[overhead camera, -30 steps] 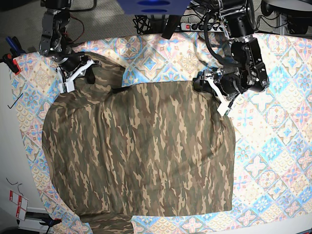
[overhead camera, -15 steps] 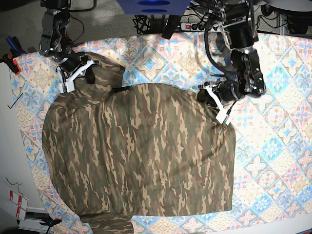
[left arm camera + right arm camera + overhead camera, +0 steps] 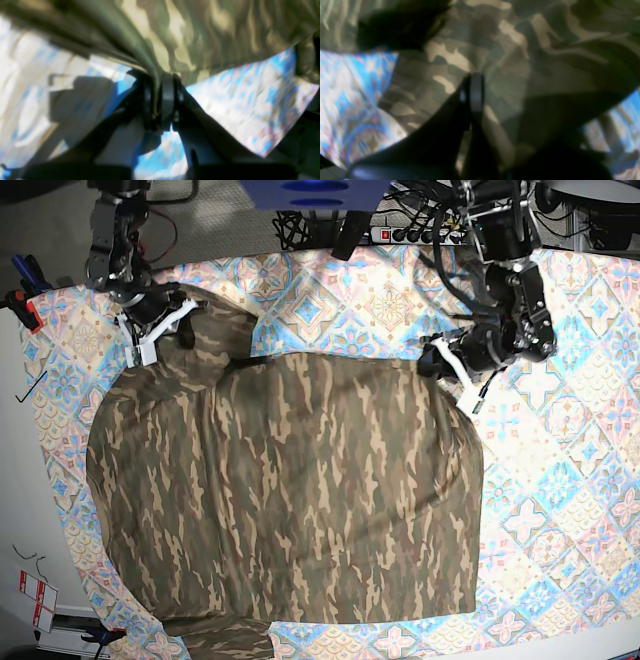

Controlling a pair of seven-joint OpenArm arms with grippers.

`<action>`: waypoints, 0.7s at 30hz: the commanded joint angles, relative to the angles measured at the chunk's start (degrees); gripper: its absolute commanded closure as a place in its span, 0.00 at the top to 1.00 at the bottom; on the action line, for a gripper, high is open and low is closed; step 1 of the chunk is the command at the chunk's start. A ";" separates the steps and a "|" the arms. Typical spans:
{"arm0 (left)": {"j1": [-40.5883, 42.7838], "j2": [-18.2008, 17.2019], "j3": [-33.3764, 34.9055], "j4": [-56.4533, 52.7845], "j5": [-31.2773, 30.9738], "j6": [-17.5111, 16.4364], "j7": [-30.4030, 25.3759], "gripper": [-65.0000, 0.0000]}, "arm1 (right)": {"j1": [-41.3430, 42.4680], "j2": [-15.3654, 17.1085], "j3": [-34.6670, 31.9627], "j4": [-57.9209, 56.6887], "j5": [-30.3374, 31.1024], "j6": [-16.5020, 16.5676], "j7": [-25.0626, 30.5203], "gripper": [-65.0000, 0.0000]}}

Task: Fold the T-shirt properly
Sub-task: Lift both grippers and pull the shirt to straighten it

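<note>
The camouflage T-shirt (image 3: 290,490) lies spread over most of the table in the base view. My left gripper (image 3: 447,375) is at its upper right corner, shut on a fold of the T-shirt (image 3: 175,37); in the left wrist view the cloth runs pinched between the dark pads (image 3: 167,100). My right gripper (image 3: 160,330) is at the upper left corner, where the cloth bunches up. In the right wrist view its fingertips (image 3: 475,95) are pressed together against the T-shirt (image 3: 520,62), with cloth draped around them.
A pastel blue-pink patterned tablecloth (image 3: 560,480) covers the table. Cables and a power strip (image 3: 410,232) lie beyond the left edge. Clamps (image 3: 25,290) hold the cloth at the left edge. The table's edge runs along the bottom left.
My left gripper closed on the shirt's upper right corner and moved right and slightly up, pulling that edge taut. The right gripper shifted slightly up with its bunched corner.
</note>
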 commanded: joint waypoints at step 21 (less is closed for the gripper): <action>12.89 -7.33 -2.17 8.88 6.43 2.06 6.47 0.00 | -3.82 -2.79 15.49 11.18 -1.10 -0.04 -1.53 0.02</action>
